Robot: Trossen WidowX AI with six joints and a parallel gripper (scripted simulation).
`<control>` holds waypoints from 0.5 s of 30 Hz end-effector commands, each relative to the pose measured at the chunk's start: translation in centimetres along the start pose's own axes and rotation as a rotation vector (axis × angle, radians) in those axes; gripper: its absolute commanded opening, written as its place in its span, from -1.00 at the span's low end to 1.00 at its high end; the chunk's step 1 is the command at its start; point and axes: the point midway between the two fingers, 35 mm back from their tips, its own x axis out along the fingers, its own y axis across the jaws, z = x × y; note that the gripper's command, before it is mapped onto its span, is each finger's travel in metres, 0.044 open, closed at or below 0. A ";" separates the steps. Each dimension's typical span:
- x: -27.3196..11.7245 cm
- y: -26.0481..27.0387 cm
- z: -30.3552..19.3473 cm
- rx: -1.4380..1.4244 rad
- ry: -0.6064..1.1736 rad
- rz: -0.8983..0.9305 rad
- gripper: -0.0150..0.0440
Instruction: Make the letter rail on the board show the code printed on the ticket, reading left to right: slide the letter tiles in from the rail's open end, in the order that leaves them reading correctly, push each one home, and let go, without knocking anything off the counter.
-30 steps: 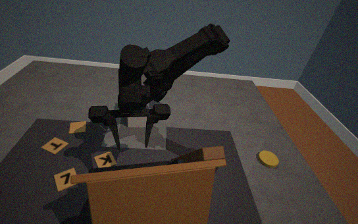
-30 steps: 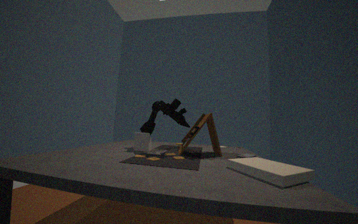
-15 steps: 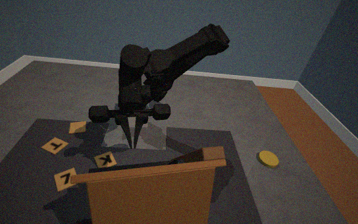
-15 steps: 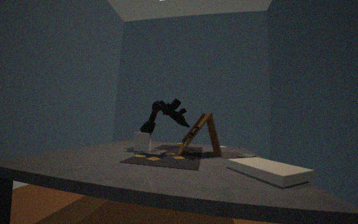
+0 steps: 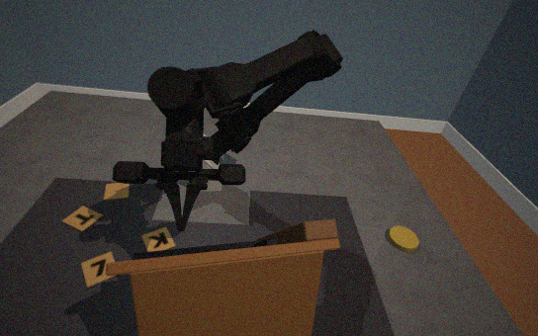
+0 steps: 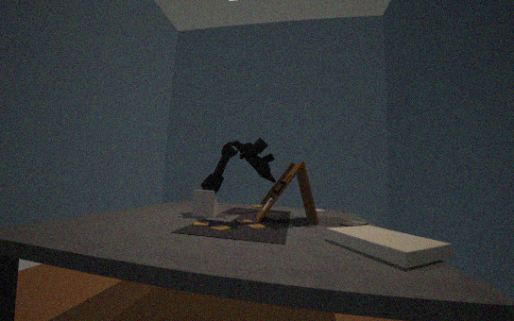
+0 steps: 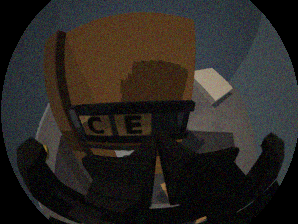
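From my seat far off, I am seeing the gripper (image 5: pixel 182 228) (image 6: pixel 273 180) (image 7: pixel 156 132) hanging near the middle of the top view, its two fingers pressed together at the tips — nothing is sitting between them. In the exterior view they are pointing down toward the sloping face of the wooden board (image 5: pixel 227 287) (image 6: pixel 308 195) (image 7: pixel 120 55), at the right of centre; whether the tips are touching it, I cannot tell.

In the wrist view the dark rail (image 7: pixel 135 106) is running across the board's lower part, and it is holding two tiles: the C tile (image 7: pixel 96 125) at the left and the E tile (image 7: pixel 134 125) just beside it, with dark rail showing to the right of the E. The ticket (image 7: pixel 125 153) is peeking out below, mostly hidden, so I am not reading its code.

On the dark mat (image 5: pixel 30 222) (image 6: pixel 236 235) in the top view, the K tile (image 5: pixel 158 239) is lying left of the fingertips, the T tile (image 5: pixel 82 217) at the left, a tile with no readable letter (image 5: pixel 117 191) above that, and the L tile (image 5: pixel 98 269) at lower left, by the board's corner. A yellow disc (image 5: pixel 403 238) is resting at the right of the frame.
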 end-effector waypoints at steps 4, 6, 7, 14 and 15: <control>0.9 -2.0 1.1 -0.027 0.253 -0.043 -0.49; 0.9 -1.9 1.1 -0.031 0.331 -0.026 -0.49; 1.0 -1.7 1.1 -0.033 0.370 -0.015 -0.49; 0.7 -0.5 1.1 -0.040 0.543 0.062 -0.49; 0.7 -0.5 1.1 -0.040 0.543 0.062 -0.49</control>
